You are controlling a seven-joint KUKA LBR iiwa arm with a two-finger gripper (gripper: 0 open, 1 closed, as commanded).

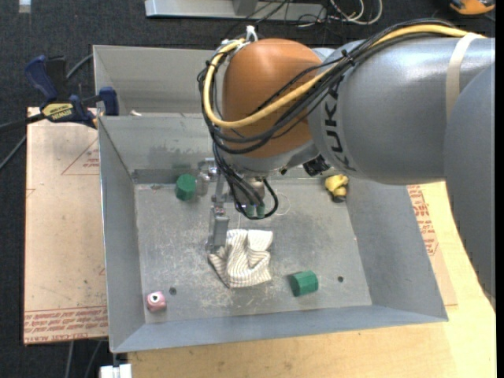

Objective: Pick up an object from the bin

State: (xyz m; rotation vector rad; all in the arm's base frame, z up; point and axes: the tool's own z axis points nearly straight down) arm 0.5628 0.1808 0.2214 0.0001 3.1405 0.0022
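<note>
Right, hand (219,246) is hanging left of the green block (303,283), at the edge of the cloth (250,260) lying between them; can't tell if it's open. Cloth's looking soft, light, so I'm suggesting pinching a raised fold.

Even bright light, soft shadows

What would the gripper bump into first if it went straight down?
Probably the crumpled white cloth in the middle; the gripper points down at its left edge. Depth is unclear, so it might hit the bin floor instead.
</note>
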